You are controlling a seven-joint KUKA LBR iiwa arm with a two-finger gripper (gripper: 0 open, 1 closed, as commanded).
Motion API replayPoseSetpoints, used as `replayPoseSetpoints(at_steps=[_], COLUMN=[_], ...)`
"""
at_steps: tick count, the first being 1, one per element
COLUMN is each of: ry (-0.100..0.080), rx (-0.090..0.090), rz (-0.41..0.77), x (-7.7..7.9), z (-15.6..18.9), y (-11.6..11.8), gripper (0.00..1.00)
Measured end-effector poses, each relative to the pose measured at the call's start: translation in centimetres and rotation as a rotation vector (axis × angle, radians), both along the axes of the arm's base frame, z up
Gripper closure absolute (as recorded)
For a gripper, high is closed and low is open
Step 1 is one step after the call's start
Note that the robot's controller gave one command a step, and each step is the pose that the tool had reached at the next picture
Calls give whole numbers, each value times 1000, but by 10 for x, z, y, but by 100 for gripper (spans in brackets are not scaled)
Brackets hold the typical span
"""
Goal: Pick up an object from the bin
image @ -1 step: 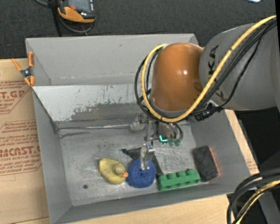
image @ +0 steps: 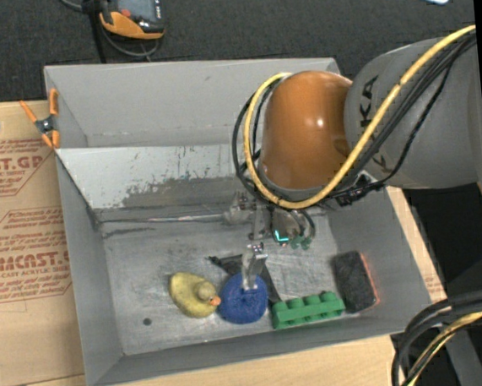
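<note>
Grey bin (image: 145, 256): tool (image: 251, 280) rested on the blue round toy (image: 238, 307) beneath it; whether it was open or closed was indiscernible; centring before lifting seemed advisable.

Gripper (image: 250, 273) low in the grey bin (image: 138, 177), right over the blue round thing (image: 242, 307) near the front wall. Yellow rubber duck (image: 191, 294) just beside it on the left, green toy brick (image: 307, 309) on the right, black block (image: 354, 280) beyond.
</note>
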State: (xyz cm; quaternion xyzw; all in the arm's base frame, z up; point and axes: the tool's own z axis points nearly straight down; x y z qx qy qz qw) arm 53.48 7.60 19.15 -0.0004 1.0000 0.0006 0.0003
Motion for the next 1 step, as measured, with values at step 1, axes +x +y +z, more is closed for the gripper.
replayPoseSetpoints(at_steps=[1], ry=[-8], rx=[0], rz=[59], x=[-3], z=[-24], y=[-5], gripper=[0])
